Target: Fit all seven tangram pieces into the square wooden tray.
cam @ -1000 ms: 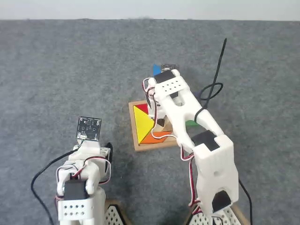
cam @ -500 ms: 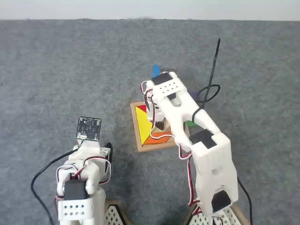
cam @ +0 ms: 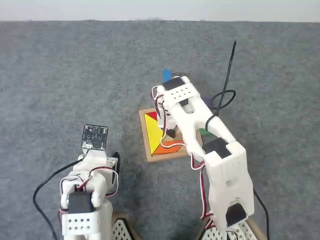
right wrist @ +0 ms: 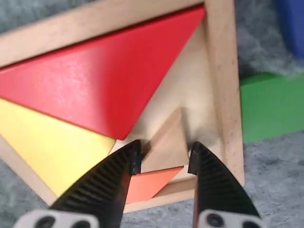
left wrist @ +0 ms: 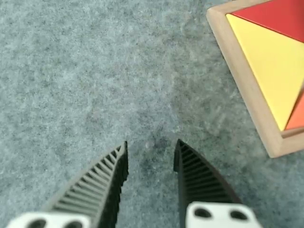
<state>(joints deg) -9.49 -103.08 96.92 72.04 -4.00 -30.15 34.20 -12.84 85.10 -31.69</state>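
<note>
The place looked like a small robotics lab or test bench. A grey felt mat (cam: 60,75) covered the whole worktop and ran back to a plain pale wall (cam: 150,10). Two white plastic arms, left (cam: 85,200) and right (cam: 220,165), stood side by side on perforated bases (cam: 122,230) at the near edge. Their servo wires (cam: 204,192) were bare, a black cable (cam: 227,75) looped off one, and an uncased camera board (cam: 95,137) sat on the other. A wooden puzzle tray (cam: 143,134) lay on the mat.

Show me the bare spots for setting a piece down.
Free: tray floor between red triangle and rim; carpet between tray and the open left tool. Crowded: the corner where the right tool clamps the plain triangle, green piece just outside.
</note>
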